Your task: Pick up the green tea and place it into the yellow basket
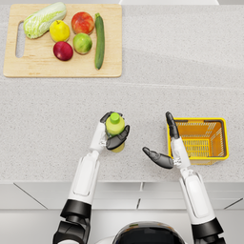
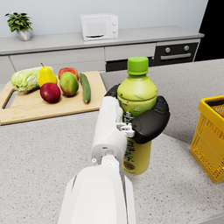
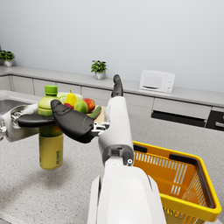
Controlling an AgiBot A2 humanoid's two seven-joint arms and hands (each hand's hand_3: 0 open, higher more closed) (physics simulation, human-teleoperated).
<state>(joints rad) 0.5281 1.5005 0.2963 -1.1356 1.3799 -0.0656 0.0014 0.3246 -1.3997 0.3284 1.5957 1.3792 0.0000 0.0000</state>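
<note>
Wrapped around the yellow-green plastic green tea bottle (image 1: 115, 127), the left hand (image 1: 110, 137) fingers hold it upright near the desk's front edge for carrying to the yellow wire basket (image 1: 221, 138), while the right hand (image 1: 167, 147) hovers, fingers spread, empty.

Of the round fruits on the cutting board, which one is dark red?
The plum-like fruit at the board's near edge, below the yellow pear; the others are yellow, green or orange-red.

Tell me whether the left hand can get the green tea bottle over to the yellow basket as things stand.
Probably yes. The left hand already grips the green tea bottle, and bare counter lies between it and the yellow basket. The open right hand sits at the basket's near side, so it may have to give way.
</note>
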